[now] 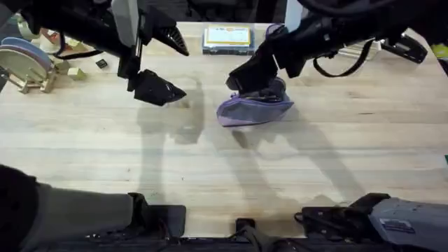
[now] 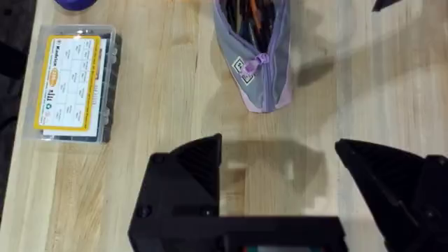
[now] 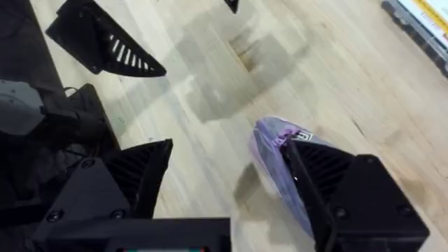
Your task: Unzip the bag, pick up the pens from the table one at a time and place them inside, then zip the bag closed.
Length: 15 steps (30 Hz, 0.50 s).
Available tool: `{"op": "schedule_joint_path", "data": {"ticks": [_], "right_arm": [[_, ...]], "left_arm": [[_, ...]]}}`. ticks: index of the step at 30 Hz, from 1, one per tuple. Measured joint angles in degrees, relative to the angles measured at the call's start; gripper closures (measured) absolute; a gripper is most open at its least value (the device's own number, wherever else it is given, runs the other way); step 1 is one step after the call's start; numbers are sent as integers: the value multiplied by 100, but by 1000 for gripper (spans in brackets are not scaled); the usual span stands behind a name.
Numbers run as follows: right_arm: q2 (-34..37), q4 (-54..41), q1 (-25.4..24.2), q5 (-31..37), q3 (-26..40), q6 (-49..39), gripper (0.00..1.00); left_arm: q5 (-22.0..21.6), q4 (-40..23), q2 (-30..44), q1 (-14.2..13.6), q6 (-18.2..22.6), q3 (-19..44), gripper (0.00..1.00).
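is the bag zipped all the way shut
No, the bag gapes open at its far end in the left wrist view, with pens showing inside.

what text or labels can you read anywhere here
Nothing reads clearly.
Box: yellow label with a printed grid, too small to read.
Bag: small square black-and-white tag by the zipper, marks too blurred to read.
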Motion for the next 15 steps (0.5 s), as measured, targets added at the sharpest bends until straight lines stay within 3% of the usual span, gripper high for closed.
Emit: {"op": "schedule_joint_path", "data": {"ticks": [15], "right_arm": [[0,33,1,7,0,36,4]], "left_arm": [[0,0,0,0,0,0,7]]}}
